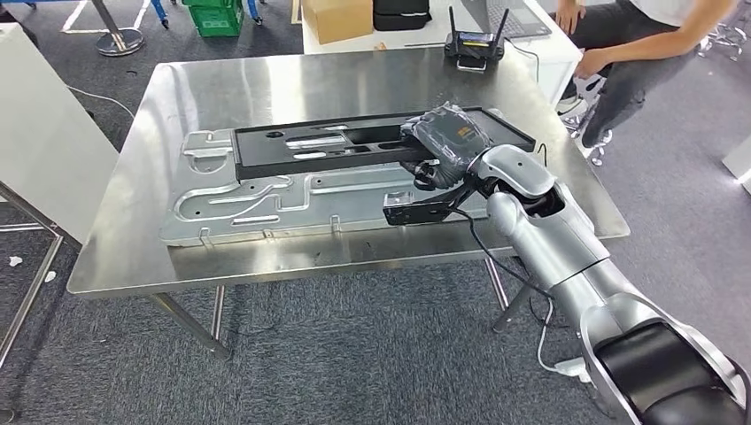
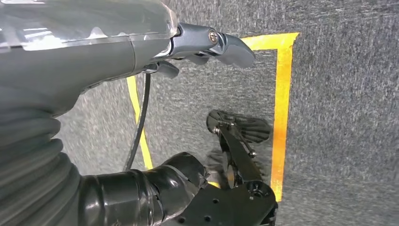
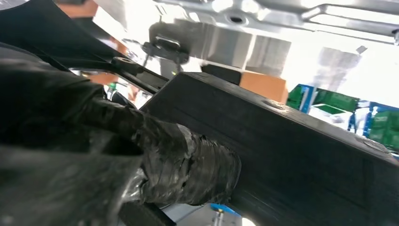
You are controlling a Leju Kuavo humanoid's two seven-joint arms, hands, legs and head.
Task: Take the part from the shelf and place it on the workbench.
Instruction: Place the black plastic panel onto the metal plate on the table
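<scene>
Right hand [image 1: 447, 142] grips the near end of the long black frame [image 1: 354, 142], which is held up in the air above a silver stamped panel [image 1: 266, 199]. Judging by looks, the frame is rigid, light, awkwardly long; hold the end rail. Left hand [image 2: 155, 52] hangs beside the body with nothing in it, fingers loosely apart.

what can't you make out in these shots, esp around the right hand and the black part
- Head view: right hand lies over the black part; its fingers are hidden under its own back.
- Right wrist view: fingers press the part's edge, but blur hides the grip.
- Left wrist view: left hand hangs over carpet; its wrist end is cut off.
- Head view: person cut off by the edge.
</scene>
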